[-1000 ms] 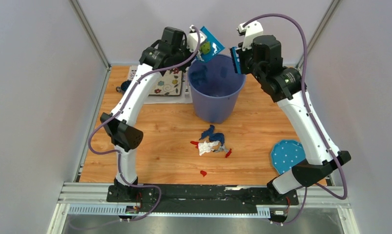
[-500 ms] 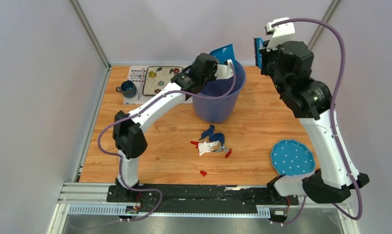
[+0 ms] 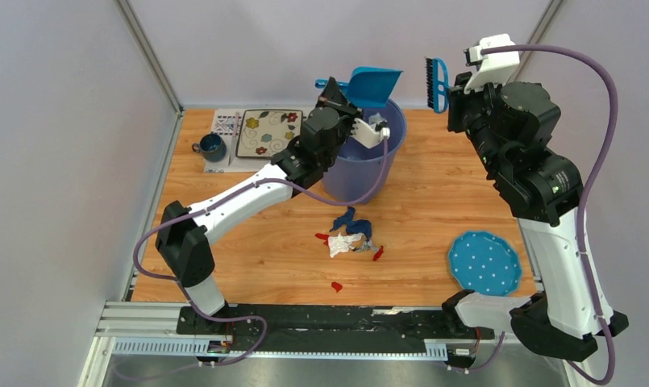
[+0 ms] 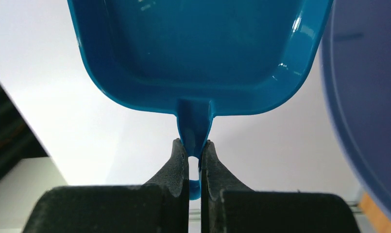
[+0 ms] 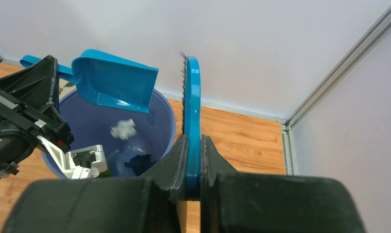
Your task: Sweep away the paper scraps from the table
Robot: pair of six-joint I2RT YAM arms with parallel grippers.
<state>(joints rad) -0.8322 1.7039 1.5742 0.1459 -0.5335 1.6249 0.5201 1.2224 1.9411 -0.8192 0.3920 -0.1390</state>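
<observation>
My top view: fixed high at near edge, looks down over whole table (image 3: 434,201). Left wrist view: close behind left hand (image 4: 195,145), facing out along dustpan (image 4: 198,48). Right wrist view: close behind right hand (image 5: 194,141), looks past brush (image 5: 192,107) into bucket (image 5: 154,136). I see dustpan, bucket in all three.

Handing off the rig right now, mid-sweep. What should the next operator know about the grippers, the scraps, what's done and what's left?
Left gripper: shut on the dustpan handle; the pan is empty and held above the bin.
Right gripper: shut on the brush, raised right of the bin.
Done: some paper scraps are in the bin.
Left: the pile on the table in front of the bin, plus one red scrap nearer the arms.
</observation>
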